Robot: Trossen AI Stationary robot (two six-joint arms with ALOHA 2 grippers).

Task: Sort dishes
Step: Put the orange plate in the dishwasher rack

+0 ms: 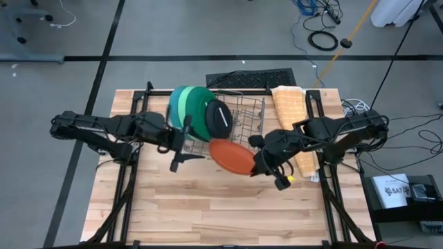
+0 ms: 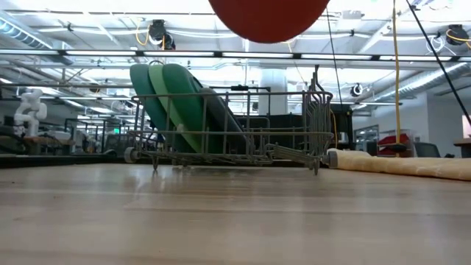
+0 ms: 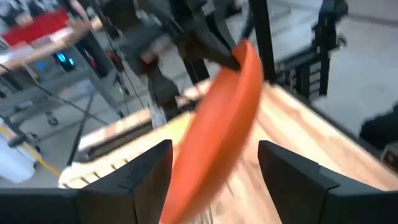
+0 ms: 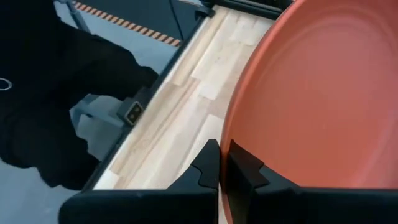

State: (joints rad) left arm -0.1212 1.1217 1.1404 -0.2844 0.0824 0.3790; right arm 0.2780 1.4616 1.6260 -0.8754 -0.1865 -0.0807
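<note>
Right wrist view: the right gripper (image 4: 219,163), fingers pinched together on its rim, holds the orange plate (image 4: 311,93) in the air in front of the rack (image 1: 243,114). The smooth, flat plastic disc tilts, its far edge toward the left gripper (image 3: 214,168), whose fingers are spread wide either side of it, gripping nothing. Inside the wire rack, three green plates (image 1: 188,107) and a black plate (image 1: 220,119) lean on edge. A folded cloth (image 1: 294,117) lies beside the rack.
</note>
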